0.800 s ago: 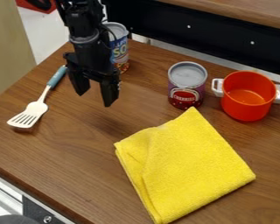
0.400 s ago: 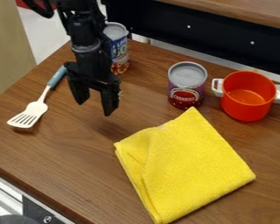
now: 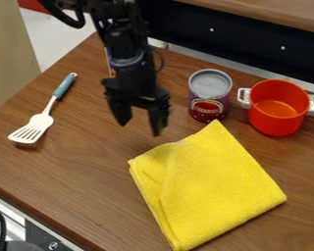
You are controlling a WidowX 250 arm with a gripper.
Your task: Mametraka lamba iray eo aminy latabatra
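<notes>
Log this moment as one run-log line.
claw: open, empty, over table | yellow cloth: on table, ungripped | orange pot: beside purple can | spatula: on table

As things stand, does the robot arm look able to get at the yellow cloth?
Probably yes: the gripper hangs open just beyond the cloth's far edge, its jaws apart, and nothing lies on top of the cloth. The cherries can stands off to one side, so the way looks free.

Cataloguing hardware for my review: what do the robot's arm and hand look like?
The arm is black, with a greyish ring low on it and a black cable looping beside it. The hand is black too, with two chunky fingers.
</notes>
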